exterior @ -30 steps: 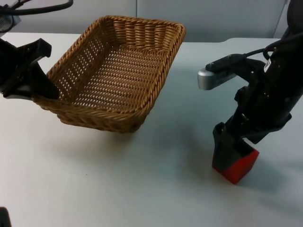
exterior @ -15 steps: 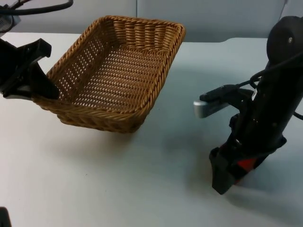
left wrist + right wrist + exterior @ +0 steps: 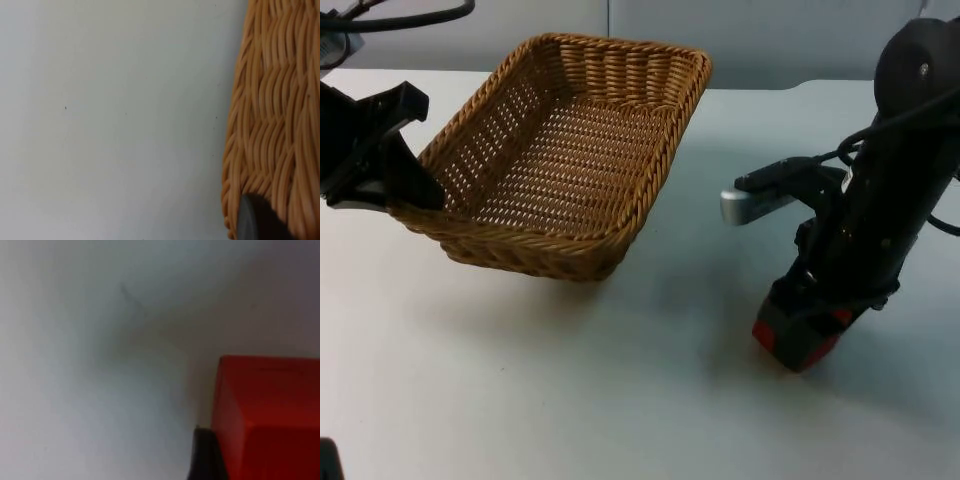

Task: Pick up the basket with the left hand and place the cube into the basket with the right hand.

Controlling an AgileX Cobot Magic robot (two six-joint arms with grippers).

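So the left gripper [image 3: 405, 190] has its fingers clamped on the basket [image 3: 570, 150], pinching the wicker wall at the corner nearest that arm. The basket looks tipped up a bit, with a shadow under the near side, so I'd say it's lifted, or at least partly off the table [image 3: 570, 400]. In the left wrist view you get the woven wall [image 3: 272, 125] right against a black fingertip [image 3: 255, 220].

The right gripper [image 3: 798, 335] is down low, well apart from the basket, and its fingers are closed around the red cube [image 3: 820, 345]. Red peeks out on both sides of the black fingers. In the right wrist view the cube [image 3: 267, 415] sits tight against a fingertip [image 3: 205, 455]. Can't tell for sure if it's clear of the table or just touching it.

Progress-wise: basket grab looks done, cube grab looks done. What's left, I reckon, is carrying the cube over the rim and letting go inside. The basket has nothing in it yet.

No brands, labels or readable writing on anything.
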